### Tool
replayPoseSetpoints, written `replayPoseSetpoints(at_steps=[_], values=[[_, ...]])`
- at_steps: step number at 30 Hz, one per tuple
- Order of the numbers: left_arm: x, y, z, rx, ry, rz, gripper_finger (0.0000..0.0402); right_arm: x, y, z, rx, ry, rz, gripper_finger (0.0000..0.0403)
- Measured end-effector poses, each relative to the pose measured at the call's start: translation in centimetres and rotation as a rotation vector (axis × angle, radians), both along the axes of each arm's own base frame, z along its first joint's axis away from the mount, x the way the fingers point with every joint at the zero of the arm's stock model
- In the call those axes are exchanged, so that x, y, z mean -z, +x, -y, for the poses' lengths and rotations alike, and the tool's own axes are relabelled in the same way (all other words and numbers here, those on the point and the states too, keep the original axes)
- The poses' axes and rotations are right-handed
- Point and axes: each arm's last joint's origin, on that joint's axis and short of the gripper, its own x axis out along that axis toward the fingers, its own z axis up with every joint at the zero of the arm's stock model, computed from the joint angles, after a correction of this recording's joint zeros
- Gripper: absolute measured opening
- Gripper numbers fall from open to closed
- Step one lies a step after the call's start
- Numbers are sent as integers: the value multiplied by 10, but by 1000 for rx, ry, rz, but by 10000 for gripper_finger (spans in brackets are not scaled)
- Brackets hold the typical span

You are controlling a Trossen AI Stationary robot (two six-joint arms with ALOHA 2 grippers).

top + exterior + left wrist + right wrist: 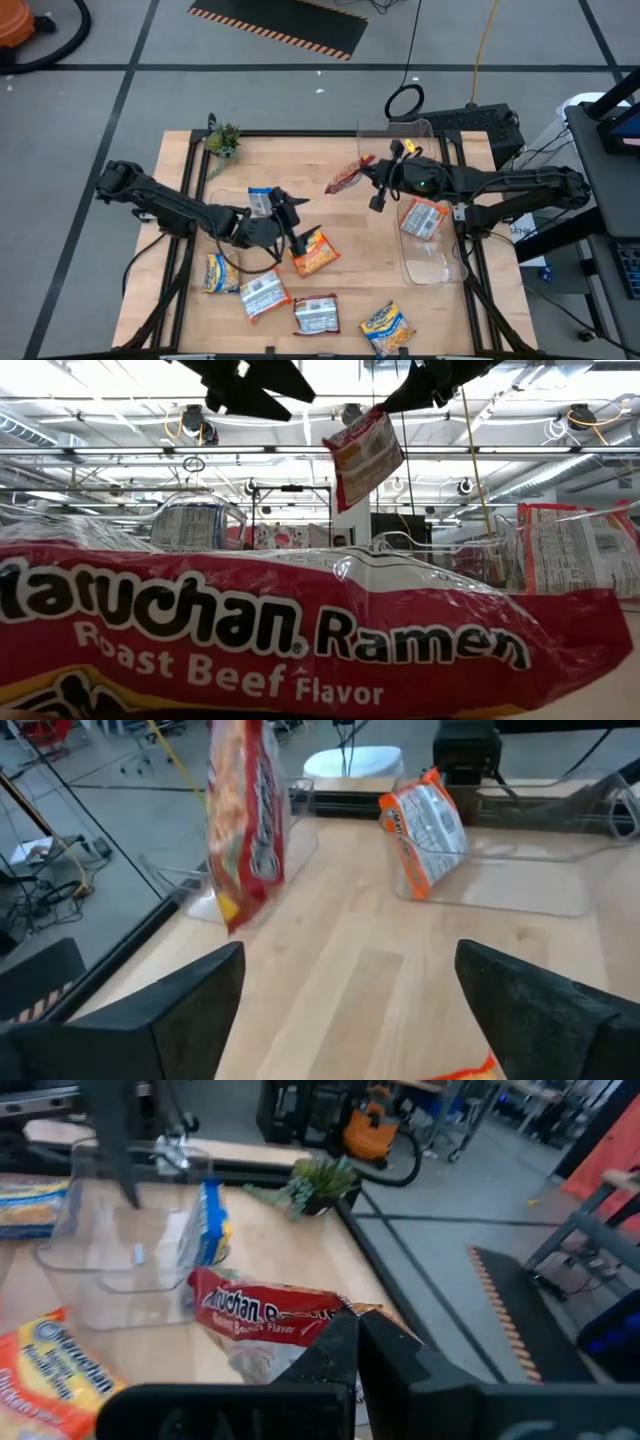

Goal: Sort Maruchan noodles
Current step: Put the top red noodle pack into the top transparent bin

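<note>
right claw (367, 170) is pinching a red roast beef packet (345, 177) by its edge up over the worktop (350, 260), so I'd carry it steady to a bin before letting go, left claw (296, 226) spread above the orange packet (314, 254).

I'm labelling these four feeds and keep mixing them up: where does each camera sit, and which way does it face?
High: overhead, straight down on table and both arms.
Low: tabletop level, behind a Roast Beef packet; arms enter from above.
Left wrist: past open left claw toward the far bin.
Right wrist: over right claw pinching red packet.
Shared: that red packet hangs in all four.
</note>
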Motion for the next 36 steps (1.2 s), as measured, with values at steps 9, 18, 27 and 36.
replayPoseSetpoints(at_steps=[9, 18, 27, 36], values=[[-10, -3, -5, 69, -32, 14, 322, -7, -10, 31, 21, -74, -13, 0], [-4, 0, -23, 111, -72, -44, 319, -13, -22, 69, 19, -77, -50, 0], [-3, 2, -36, 81, -80, -54, 319, -39, -37, 87, 11, -252, -243, 0], [-7, 4, -39, 96, -52, -32, 319, -18, -40, 117, 32, -311, -433, 0]])
